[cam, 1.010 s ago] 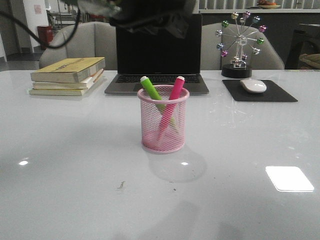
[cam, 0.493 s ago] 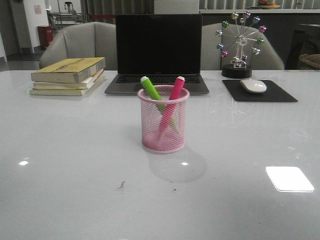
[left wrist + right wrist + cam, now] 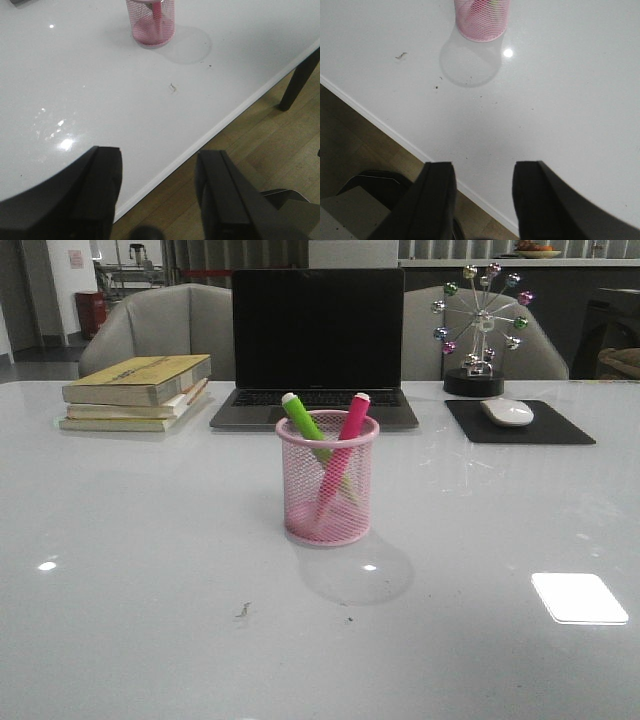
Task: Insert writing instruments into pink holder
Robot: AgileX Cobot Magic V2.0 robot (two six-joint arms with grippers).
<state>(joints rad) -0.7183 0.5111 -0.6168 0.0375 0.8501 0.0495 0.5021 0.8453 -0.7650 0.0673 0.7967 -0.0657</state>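
The pink wire-mesh holder stands mid-table in front of the laptop. Inside it lean the lime green marker and the magenta marker, crossing each other with their tops above the rim. The holder also shows far off in the left wrist view and the right wrist view. Neither arm appears in the front view. My left gripper hangs open over the table's near edge, empty. My right gripper is open and empty too, above the same near edge.
An open black laptop stands behind the holder. Stacked books lie at the back left. A white mouse on a black pad and a ferris-wheel ornament are at the back right. Wooden floor lies past the table edge.
A dark arm with cables that crossed the top of the front view a second ago has left the view. The holder and both markers have not moved.
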